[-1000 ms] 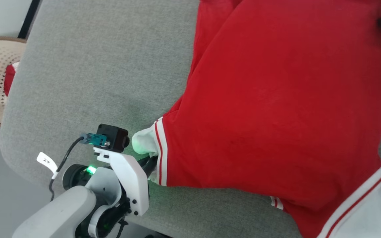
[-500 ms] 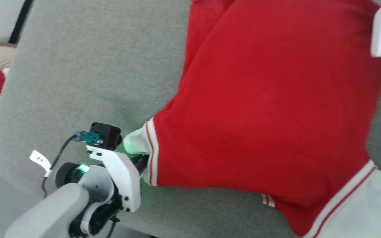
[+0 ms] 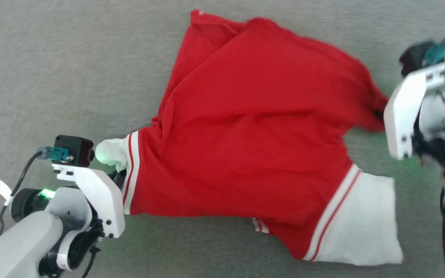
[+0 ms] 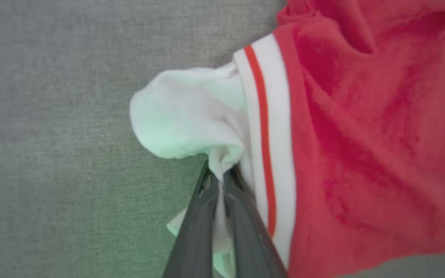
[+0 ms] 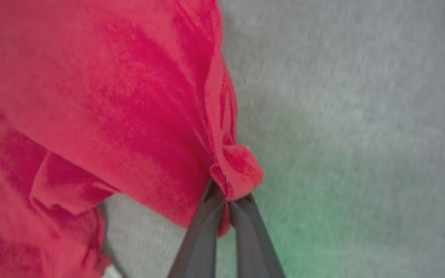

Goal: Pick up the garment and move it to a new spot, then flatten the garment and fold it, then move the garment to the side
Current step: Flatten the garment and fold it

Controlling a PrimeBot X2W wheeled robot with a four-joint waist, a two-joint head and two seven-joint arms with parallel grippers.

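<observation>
The right gripper (image 5: pixel 225 199), apart a second ago, now pinches the shirt (image 3: pixel 245 135) at its red edge, three o'clock. The left gripper (image 4: pixel 218 179) clamps the white sleeve (image 4: pixel 176 119) at nine. The shirt lies on the grey pad (image 3: pixel 52 77), being dragged along it by the right gripper.

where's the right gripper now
The right gripper pinches a bunched red corner of the garment, at the right of the head view, above the white sleeve.

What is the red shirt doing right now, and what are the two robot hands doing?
garment: rumpled, not flat, held at two ends.
left gripper: shut, pinching the garment's white sleeve.
right gripper: shut, pinching a red corner of the garment.
</observation>
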